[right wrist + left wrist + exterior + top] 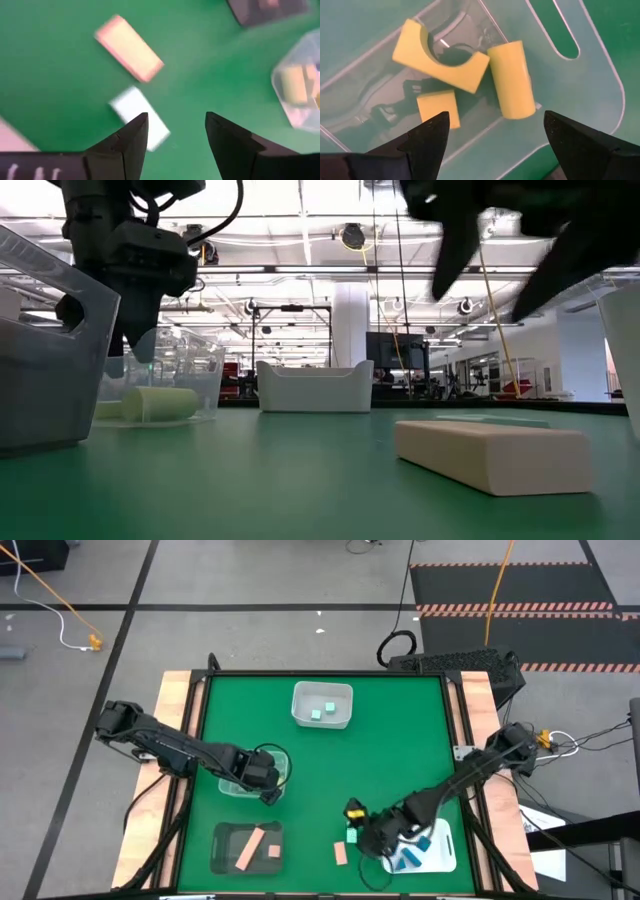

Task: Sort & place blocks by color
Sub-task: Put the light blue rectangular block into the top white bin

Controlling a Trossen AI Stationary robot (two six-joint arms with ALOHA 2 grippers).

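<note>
My left gripper (268, 783) (492, 137) hangs open above the clear tray (232, 785). In that tray lie three yellow blocks: an arch (440, 55), a cylinder (510, 77) and a small cube (437, 107). My right gripper (360, 832) (175, 135) is open and hovers over the green table near its front edge. A mint block (140, 125) (352, 836) lies on the table beside one of its fingers. A tan-pink bar (129, 47) (341, 853) lies on the table close by. Neither gripper touches a block.
A white container (322, 705) near the far edge holds mint blocks. A dark tray (248, 845) at the front left holds tan-pink blocks. A white tray (440, 858) at the front right holds blue blocks. Bare green table lies in the middle.
</note>
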